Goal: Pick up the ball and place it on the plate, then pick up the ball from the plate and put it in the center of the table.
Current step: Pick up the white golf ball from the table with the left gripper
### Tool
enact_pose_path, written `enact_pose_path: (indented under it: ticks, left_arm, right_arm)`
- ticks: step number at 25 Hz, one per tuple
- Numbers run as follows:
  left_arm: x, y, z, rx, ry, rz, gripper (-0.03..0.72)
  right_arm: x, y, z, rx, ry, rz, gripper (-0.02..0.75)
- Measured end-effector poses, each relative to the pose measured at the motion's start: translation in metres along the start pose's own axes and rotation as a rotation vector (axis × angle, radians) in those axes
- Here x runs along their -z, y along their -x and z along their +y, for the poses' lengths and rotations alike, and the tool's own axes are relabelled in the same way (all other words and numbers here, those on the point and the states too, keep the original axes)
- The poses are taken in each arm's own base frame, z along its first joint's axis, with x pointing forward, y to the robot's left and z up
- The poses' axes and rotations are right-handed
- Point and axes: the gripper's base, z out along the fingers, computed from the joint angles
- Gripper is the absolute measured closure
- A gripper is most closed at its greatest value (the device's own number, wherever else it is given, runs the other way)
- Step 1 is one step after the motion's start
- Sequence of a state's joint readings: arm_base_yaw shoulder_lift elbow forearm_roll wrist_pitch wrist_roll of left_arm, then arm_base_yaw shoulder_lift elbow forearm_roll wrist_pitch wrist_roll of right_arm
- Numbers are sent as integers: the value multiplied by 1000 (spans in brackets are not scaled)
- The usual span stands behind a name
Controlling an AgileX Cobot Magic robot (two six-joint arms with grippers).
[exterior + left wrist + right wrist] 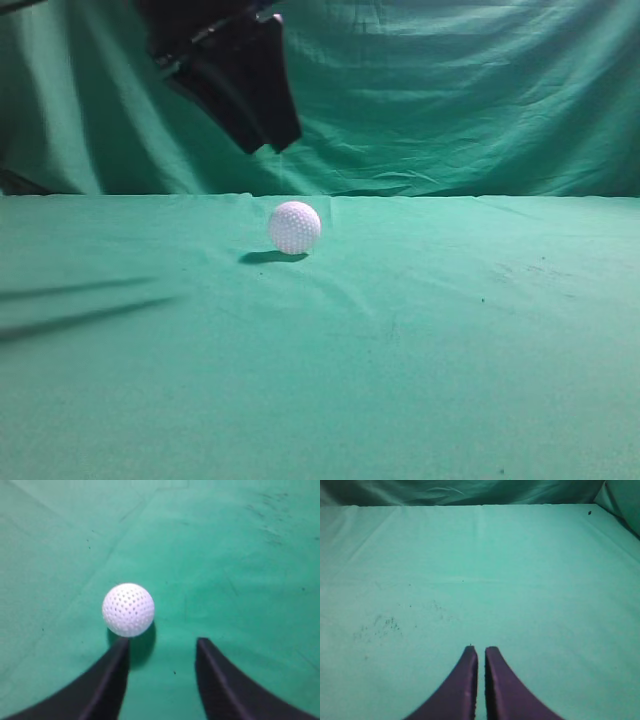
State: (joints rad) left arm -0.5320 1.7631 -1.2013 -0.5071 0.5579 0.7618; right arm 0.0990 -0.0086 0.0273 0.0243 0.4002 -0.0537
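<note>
I'm watching the ball [295,227] sitting loose on the table [420,360], and in the left wrist view it's lying ahead of the left gripper [162,647], off toward its left finger rather than centred in the gap. The jaws are spread wide and holding nothing, hanging above the ball in the exterior view. I'm thinking that finger could clip the ball on a descent and send it rolling over the cloth. The right gripper [481,651] is almost closed, empty, away from the ball. I'm seeing no plate anywhere; only the backdrop [480,90] behind the ball.
</note>
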Motion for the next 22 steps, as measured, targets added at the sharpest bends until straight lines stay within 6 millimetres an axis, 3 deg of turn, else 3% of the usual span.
enact_pose_path:
  ticks: [3,5,22]
  left_arm:
    - [-10,4,4,47,-5,0,111]
    - [-18,3,5,82,-11,12,32]
    - [-67,-8,18,106,-5,86,43]
  right_arm:
    - [0,0,0,0,0,0,738]
    - [0,0,0,0,0,0,738]
    - [0,0,0,0,0,0,738]
